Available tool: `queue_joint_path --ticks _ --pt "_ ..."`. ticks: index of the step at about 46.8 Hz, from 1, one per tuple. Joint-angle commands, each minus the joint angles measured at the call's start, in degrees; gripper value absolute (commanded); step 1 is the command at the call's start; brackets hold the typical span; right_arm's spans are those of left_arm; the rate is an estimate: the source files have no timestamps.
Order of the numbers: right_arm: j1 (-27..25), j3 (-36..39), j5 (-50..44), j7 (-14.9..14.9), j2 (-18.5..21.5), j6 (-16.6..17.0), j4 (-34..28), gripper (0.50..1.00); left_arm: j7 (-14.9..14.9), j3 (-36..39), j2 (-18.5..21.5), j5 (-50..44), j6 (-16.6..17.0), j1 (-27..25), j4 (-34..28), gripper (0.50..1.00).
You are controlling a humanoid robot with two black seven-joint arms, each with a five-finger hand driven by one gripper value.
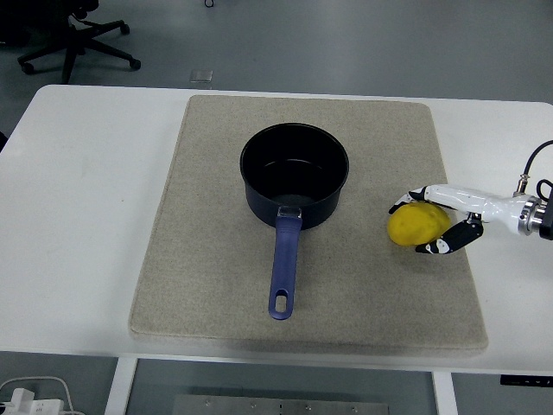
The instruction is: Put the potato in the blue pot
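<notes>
A yellow potato lies on the beige mat, to the right of the blue pot. The pot is dark inside and empty, with its blue handle pointing toward the near edge. My right hand comes in from the right edge and its fingers are curled around the potato, thumb on the near side, fingers on the far side. The potato still rests at mat level. The left arm is out of view.
The white table carries the mat. An office chair base stands on the floor beyond the far left corner. A small clear object lies on the floor behind the table.
</notes>
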Motion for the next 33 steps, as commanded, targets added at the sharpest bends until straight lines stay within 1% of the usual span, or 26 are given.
queue_joint_path --ticks 1,9,16,21,26,33 --pt "0.16 -0.08 -0.01 0.20 0.28 -0.56 -1.08 0.500 -0.04 -0.01 0.00 0.00 -0.01 0.00 0.00 0.994" --pt "0.34 -0.08 0.08 1.34 0.19 -0.64 -1.17 0.500 0.05 -0.01 0.00 0.00 -0.01 0.00 0.00 0.994" --pt "0.34 0.09 0.35 1.34 -0.34 -0.64 -1.17 0.500 0.05 -0.01 0.00 0.00 -0.01 0.00 0.00 0.994" --pt "1.56 0.00 1.14 1.43 -0.78 -0.38 -0.73 0.500 -0.04 -0.01 0.00 0.00 -0.01 0.00 0.00 0.994" --pt "2.18 0.53 1.22 1.52 -2.10 -0.03 -0.38 0.500 0.05 0.08 0.00 0.00 -0.01 0.00 0.00 0.994" --pt "3.32 0.71 1.66 1.78 -2.54 0.15 0.24 0.500 0.05 0.08 0.00 0.00 -0.01 0.00 0.00 0.994"
